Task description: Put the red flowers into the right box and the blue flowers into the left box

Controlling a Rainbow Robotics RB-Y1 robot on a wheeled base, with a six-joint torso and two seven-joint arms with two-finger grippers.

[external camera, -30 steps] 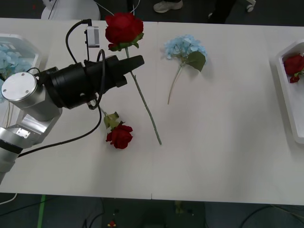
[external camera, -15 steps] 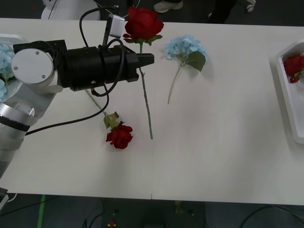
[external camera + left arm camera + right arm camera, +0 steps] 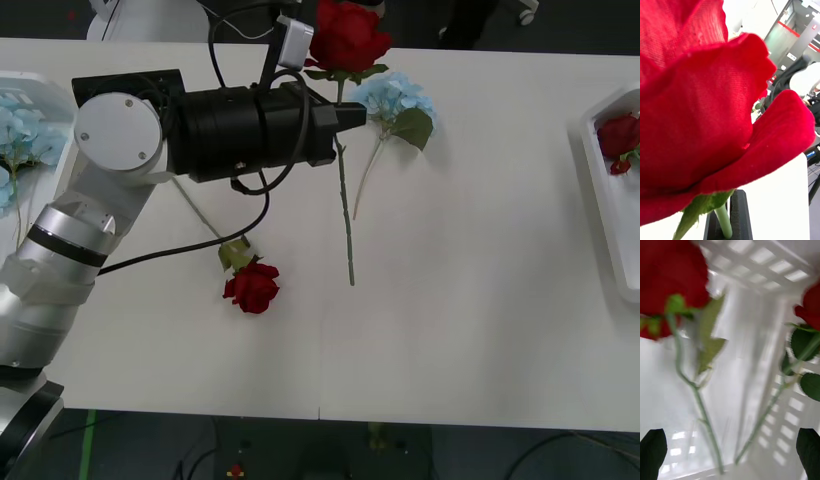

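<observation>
A: Where is the left gripper [image 3: 345, 117]?

B: Over the far middle of the table [image 3: 480, 300], pointing to the robot's right. Its black fingers are pinched on the stem of a red rose [image 3: 346, 35], just under the bloom. The bloom stands above the fingertips and the stem hangs below them, its tip over the tabletop.

A: What does the left wrist camera add?

B: The same rose [image 3: 696, 105] from very close, petals crowding the lens, with the pale green stem running down against one black finger [image 3: 739, 217]. The front camera gives the surroundings instead: a blue flower [image 3: 392, 100] lying just past the fingertips, its stem angled toward the robot, and a second red rose [image 3: 252, 287] on the table nearer the robot than the gripper, below the arm.

A: And the boxes?

B: The left box [image 3: 60, 100] sits behind the arm at the table's left edge with blue flowers [image 3: 20, 135] in it. The right box [image 3: 605, 190] is well beyond the fingertips at the right edge, holding a red bloom [image 3: 618, 135].

A: The right gripper?

B: Its wrist camera looks down into the white slatted box [image 3: 763, 262] at two roses [image 3: 670, 281] with converging stems. Its dark fingers [image 3: 653, 450] sit at the two corners, spread apart and empty.
</observation>
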